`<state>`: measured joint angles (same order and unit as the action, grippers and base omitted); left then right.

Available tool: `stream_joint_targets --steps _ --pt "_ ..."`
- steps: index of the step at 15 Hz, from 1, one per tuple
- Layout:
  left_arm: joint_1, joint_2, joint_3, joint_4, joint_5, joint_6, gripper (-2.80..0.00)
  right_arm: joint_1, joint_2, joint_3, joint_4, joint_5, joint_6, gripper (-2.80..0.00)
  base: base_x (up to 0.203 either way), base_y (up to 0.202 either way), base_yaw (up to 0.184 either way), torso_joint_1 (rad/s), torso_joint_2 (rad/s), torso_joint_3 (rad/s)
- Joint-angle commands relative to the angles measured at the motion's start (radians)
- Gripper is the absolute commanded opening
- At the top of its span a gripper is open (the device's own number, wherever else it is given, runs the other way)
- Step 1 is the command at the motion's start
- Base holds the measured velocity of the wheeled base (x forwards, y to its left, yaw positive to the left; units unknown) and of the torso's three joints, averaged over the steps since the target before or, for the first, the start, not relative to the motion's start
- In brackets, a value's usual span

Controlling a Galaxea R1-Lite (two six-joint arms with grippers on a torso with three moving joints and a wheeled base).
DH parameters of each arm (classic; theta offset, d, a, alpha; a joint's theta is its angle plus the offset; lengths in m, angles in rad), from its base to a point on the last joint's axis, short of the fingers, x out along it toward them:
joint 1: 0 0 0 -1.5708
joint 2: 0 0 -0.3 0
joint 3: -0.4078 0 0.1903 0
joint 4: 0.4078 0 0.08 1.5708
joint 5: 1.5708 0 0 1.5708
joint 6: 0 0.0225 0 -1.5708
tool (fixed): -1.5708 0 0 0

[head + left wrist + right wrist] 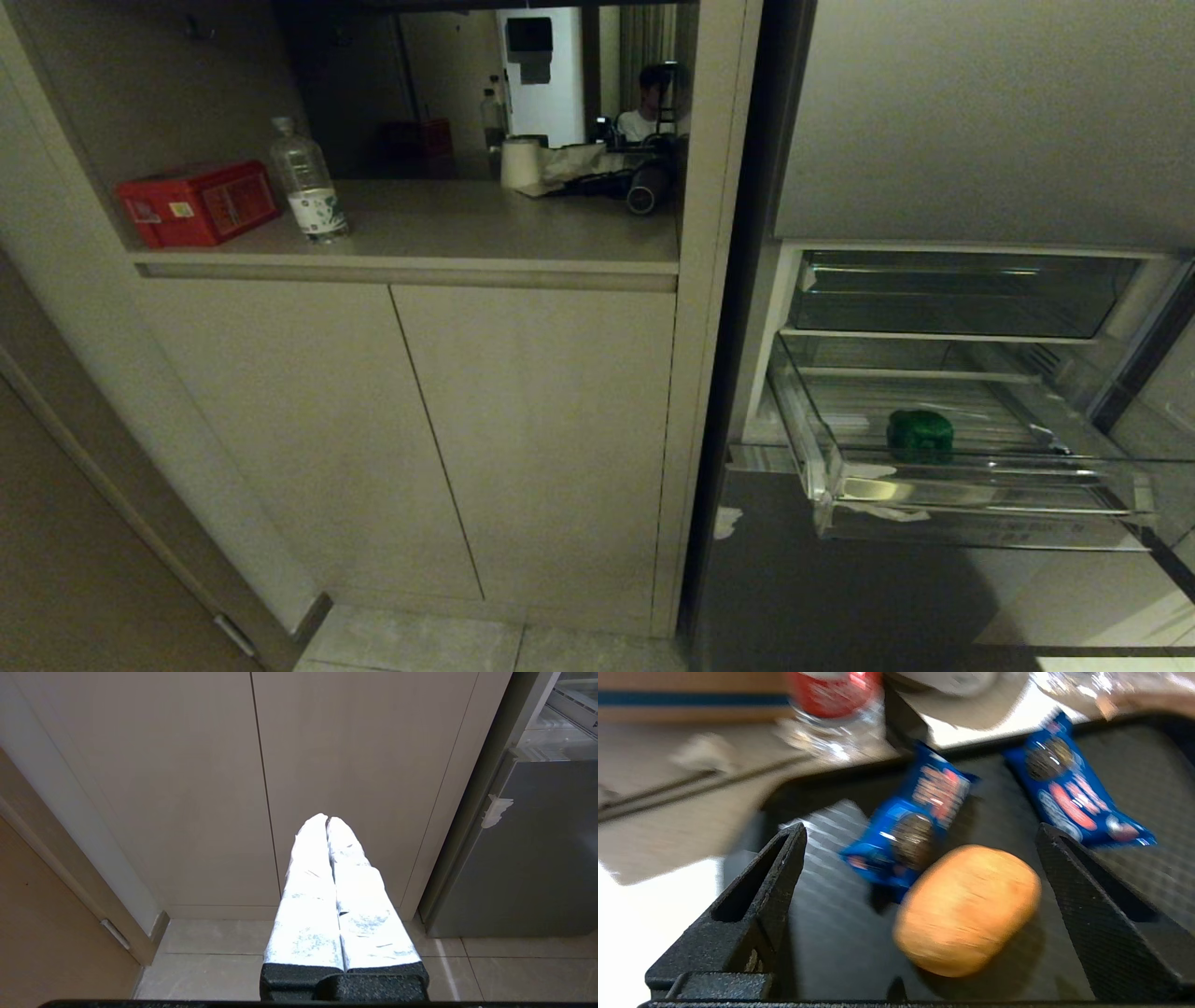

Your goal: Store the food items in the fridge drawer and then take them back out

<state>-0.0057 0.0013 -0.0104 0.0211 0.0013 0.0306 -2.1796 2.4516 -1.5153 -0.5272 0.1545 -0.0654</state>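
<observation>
Clear plastic forms the fridge drawer point(971, 504), pulled out at the lower right of the head view, with the dark green lumpy food item point(920, 433) lying on its ribbed floor near the front rim. In the right wrist view the right gripper point(920, 835) has its black fingers spread wide above a dark tray point(831, 933), where the orange-brown round food item point(966, 907) sits at lower centre, touching a blue snack packet point(910, 835); a second blue packet point(1073, 795) lies at the upper right. The left gripper point(327, 820) has its white fingers pressed together, pointing at beige cabinet doors point(233, 788).

Glossy dark green food item point(920, 432) in clear ribbed fridge drawer point(980, 490); orange-brown bun point(967, 908) on black textured tray point(840, 942); blue snack packets point(909, 840); red box point(198, 202); beige cabinet doors point(420, 420).
</observation>
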Motion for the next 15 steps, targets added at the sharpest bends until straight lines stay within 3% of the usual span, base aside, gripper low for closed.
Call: stream_joint_targets --steps 1,15 --pt "0.0 0.0 0.001 0.0 0.0 0.0 -2.8 -0.008 0.031 0.004 -0.004 0.005 -0.011 0.0 0.0 0.0 0.0 0.0 0.0 0.0" --pt "0.001 0.0 0.0 0.0 0.0 0.0 -2.8 -0.032 0.083 0.029 -0.077 0.013 -0.065 0.0 0.0 0.0 0.0 0.0 0.0 0.0"
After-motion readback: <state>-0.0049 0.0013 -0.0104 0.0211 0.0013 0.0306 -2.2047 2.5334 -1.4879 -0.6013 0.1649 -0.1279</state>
